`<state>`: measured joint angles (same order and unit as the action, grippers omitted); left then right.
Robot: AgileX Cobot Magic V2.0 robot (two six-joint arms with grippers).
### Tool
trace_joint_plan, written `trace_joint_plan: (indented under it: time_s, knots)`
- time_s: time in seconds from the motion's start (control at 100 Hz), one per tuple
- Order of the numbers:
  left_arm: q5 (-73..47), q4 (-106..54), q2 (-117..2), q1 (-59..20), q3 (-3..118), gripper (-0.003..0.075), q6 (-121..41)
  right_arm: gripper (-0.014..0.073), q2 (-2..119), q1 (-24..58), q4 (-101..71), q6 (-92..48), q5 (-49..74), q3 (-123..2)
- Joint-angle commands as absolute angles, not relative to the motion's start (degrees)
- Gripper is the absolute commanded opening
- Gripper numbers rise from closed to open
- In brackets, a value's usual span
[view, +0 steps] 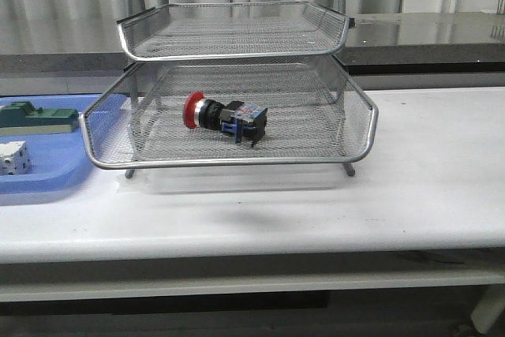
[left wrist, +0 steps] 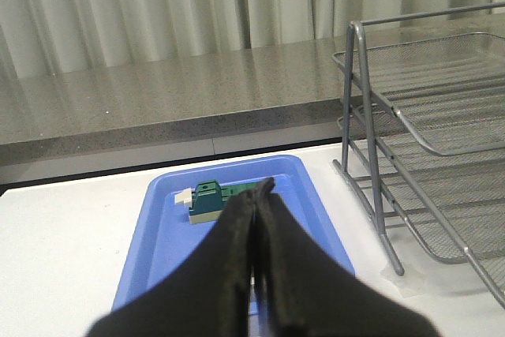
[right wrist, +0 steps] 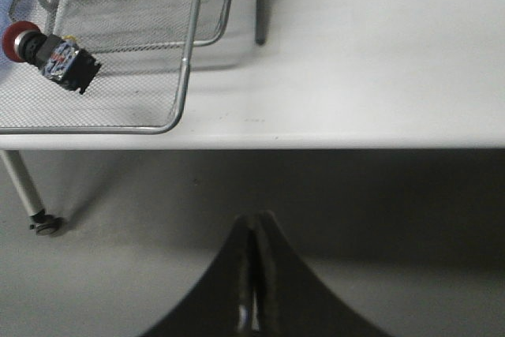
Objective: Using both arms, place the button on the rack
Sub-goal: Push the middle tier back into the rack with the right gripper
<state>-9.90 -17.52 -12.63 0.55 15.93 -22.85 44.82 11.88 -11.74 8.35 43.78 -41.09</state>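
The button (view: 225, 118), with its red cap and black-and-blue body, lies on its side on the lower visible tier of the silver wire rack (view: 371, 124). It also shows in the right wrist view as the button (right wrist: 51, 53) inside the rack (right wrist: 183, 92). My left gripper (left wrist: 259, 195) is shut and empty, hovering over the blue tray (left wrist: 162, 226), away from the rack (left wrist: 379, 187). Off the table's front edge, my right gripper (right wrist: 254, 222) is shut with nothing in it. Neither arm shows in the front view.
A blue tray (view: 47, 171) sits left of the rack, holding a green-and-white block (view: 31, 117) and a white cube with dark holes (view: 14, 158). The block (left wrist: 213, 199) shows just past my left fingertips. A grey counter (view: 426, 33) runs behind the white table (view: 426, 179).
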Motion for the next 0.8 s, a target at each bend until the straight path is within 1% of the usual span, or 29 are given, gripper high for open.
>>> trace_joint_plan:
  time_s: [0.0,0.15,0.42,0.79]
  knots:
    - [-5.3,-18.4,-13.0,0.6,17.5,-0.0021,-22.2,-0.0071,50.3,12.5,-17.8,7.3,37.4,-43.0]
    - [-5.3,-18.4,-13.0,0.6,17.5,-0.0021,-22.2,-0.0071,58.6,15.7,-23.7,4.3,32.9,-43.0]
    - [-5.3,-18.4,-13.0,0.6,17.5,-0.0021,-22.2,-0.0071,71.7,24.8,-29.1,4.1,25.1,-43.0]
    - [-5.3,-18.4,-13.0,0.6,17.5,-0.0021,-22.2,-0.0071,83.3,33.7,-34.2,4.1,13.1,-43.8]
